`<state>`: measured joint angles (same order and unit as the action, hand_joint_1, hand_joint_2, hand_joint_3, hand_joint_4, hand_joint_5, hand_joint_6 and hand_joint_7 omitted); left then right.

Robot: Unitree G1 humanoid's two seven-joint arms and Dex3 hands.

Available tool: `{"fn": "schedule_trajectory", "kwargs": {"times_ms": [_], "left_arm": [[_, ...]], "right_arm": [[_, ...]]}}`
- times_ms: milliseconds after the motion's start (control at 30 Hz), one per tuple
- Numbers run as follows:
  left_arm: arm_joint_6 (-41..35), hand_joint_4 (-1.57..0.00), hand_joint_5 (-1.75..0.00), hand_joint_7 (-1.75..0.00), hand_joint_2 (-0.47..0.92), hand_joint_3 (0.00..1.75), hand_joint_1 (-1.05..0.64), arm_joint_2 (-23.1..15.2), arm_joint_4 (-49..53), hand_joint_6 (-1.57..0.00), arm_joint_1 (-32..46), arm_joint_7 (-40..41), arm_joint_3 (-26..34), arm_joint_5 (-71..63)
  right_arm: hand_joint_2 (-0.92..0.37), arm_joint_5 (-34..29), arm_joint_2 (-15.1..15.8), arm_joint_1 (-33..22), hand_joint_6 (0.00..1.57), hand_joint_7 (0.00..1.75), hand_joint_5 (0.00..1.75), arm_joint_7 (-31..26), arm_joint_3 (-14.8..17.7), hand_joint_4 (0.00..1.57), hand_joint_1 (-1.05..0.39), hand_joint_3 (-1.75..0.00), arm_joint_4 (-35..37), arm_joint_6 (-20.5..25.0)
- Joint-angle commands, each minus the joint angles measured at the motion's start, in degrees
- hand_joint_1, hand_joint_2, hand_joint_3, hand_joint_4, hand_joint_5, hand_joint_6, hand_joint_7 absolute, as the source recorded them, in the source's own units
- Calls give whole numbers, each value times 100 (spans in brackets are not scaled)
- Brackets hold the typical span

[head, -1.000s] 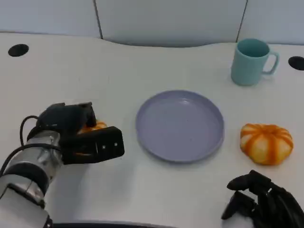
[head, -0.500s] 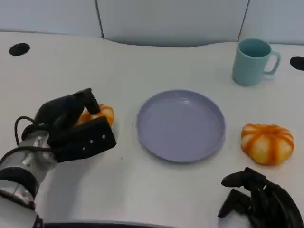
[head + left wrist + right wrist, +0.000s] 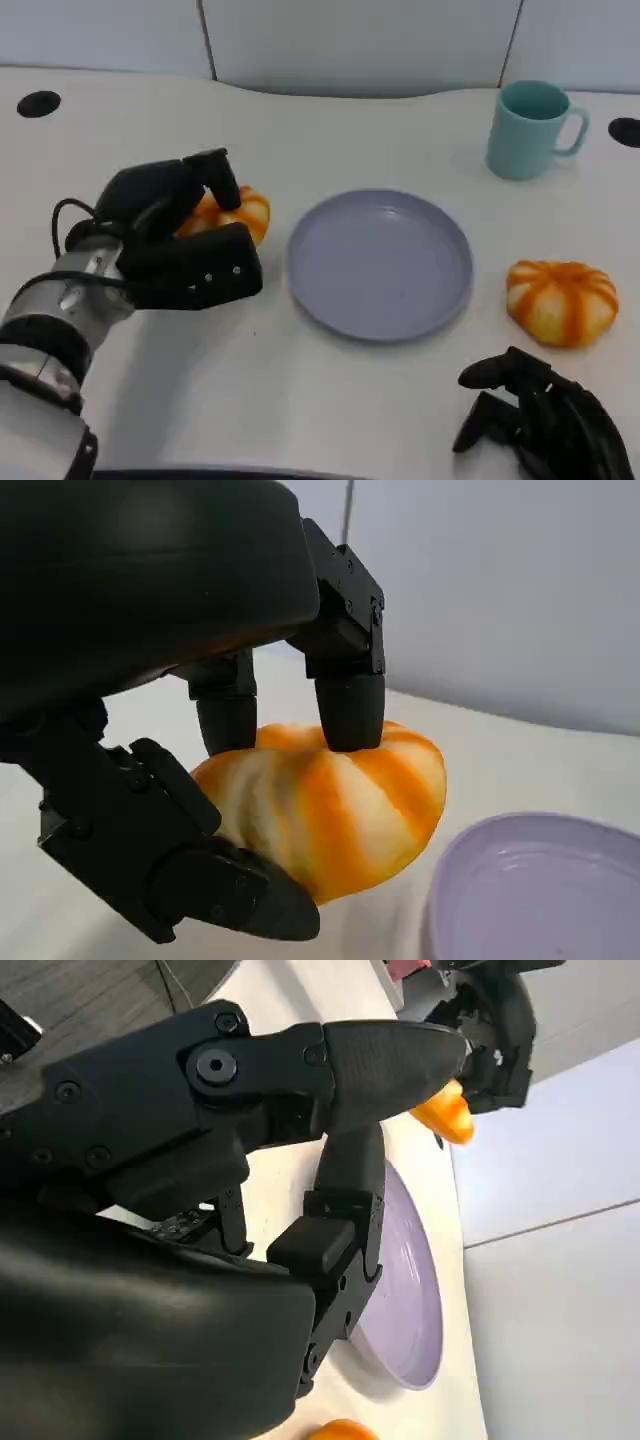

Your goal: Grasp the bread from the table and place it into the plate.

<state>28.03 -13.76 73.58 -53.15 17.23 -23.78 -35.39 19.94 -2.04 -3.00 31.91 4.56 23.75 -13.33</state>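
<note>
Nearest, the right black hand [image 3: 535,425] rests empty on the white table [image 3: 330,120], fingers loosely apart. The left black hand [image 3: 180,240] grips the orange-striped round bread [image 3: 240,212] just left of the round lavender plate [image 3: 380,262]. Beyond sits a teal mug [image 3: 528,130].

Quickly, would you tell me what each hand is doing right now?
Left hand: holding the bread.
Right hand: fingers apart, holding nothing.
</note>
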Motion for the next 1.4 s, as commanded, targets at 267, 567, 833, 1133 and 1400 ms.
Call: {"fn": "schedule_trajectory", "kwargs": {"times_ms": [267, 567, 833, 1133, 1400], "left_arm": [[145, -88, -175, -175, 69, 44, -17, 276, -96, -66, -532, 113, -521, -440], [185, -91, -175, -175, 73, 48, -20, 556, -95, -69, -748, 171, -1022, -862], [64, -93, -175, -175, 68, 59, -24, 855, -12, -67, -809, 283, -1462, -1244], [-92, -98, -175, -175, 59, 73, -25, 1147, 104, -67, -850, 312, -1607, -1300], [-266, -95, -175, -175, 62, 70, -26, 1386, 181, -64, -890, 207, -1590, -1231]], "right_arm": [[-92, -106, -43, 35, 64, 113, 152, -90, -94, 65, -43, -37, 104, 67], [-92, -36, -83, 228, 66, 109, 147, 187, -50, 69, -43, -37, 540, -186], [-92, -101, -144, 214, 70, 105, 143, 64, -97, 71, -44, -32, 495, -98], [-92, -9, -136, 361, 75, 94, 139, 339, -27, 73, -43, -32, 866, -342], [-92, 85, -125, 463, 76, 93, 136, 502, 56, 75, -44, -30, 999, -296]]}}
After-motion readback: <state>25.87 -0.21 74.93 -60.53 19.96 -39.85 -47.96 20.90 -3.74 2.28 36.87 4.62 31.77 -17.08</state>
